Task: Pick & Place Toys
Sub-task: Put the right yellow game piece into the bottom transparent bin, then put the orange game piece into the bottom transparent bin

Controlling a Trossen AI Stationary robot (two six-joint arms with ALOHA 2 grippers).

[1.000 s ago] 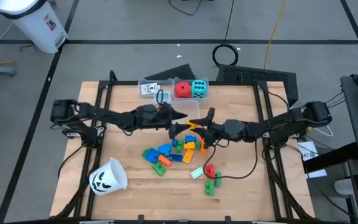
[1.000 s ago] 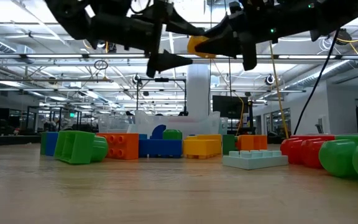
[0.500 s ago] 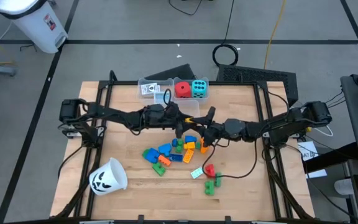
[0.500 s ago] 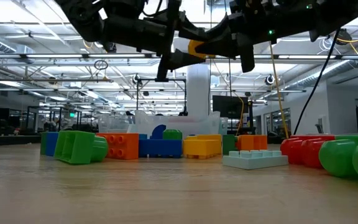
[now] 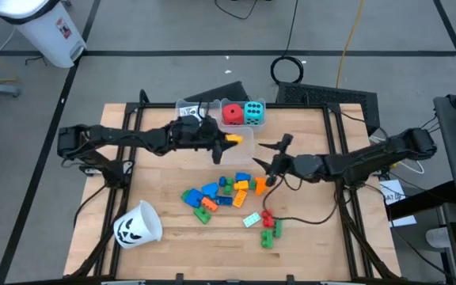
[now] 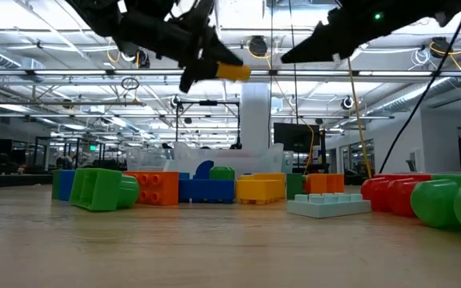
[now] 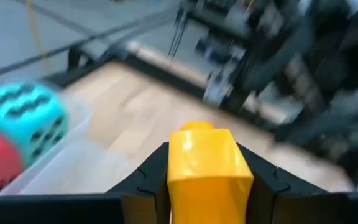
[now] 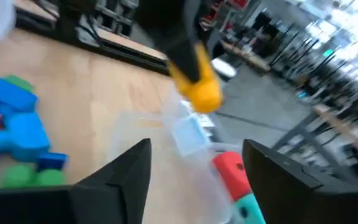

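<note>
A yellow block (image 5: 233, 140) hangs in the air beside the clear bins (image 5: 212, 127), with my left gripper (image 5: 225, 141) shut on it. The bins hold a red die (image 5: 232, 114), a cyan die (image 5: 253, 113) and white cards (image 5: 190, 113). My right gripper (image 5: 269, 158) stands open and empty a little to the right of the yellow block, also above the table. Below both grippers, a pile of blue, green and orange blocks (image 5: 218, 194) lies on the wood. My left gripper pinches the yellow block by its two opposite sides (image 7: 178, 167) between its fingers. The fingers (image 7: 146, 180) come nearly level from the table's left. The block sticks out past the fingertips toward the right, level and lifted clear (image 6: 232, 71) of the table.
A white cup with a black pumpkin face (image 5: 137, 226) lies on its side at the near left. Red and green blocks (image 5: 268, 226) and a pale flat block (image 5: 251, 220) lie near the pile. Bare wood stretches along the left side and the near edge.
My left gripper has shut on the yellow block that my right gripper held, then carried it up and toward the far edge, next to the bins. My right gripper has opened, let go of the block, rolled and drawn back toward the table's right edge.
</note>
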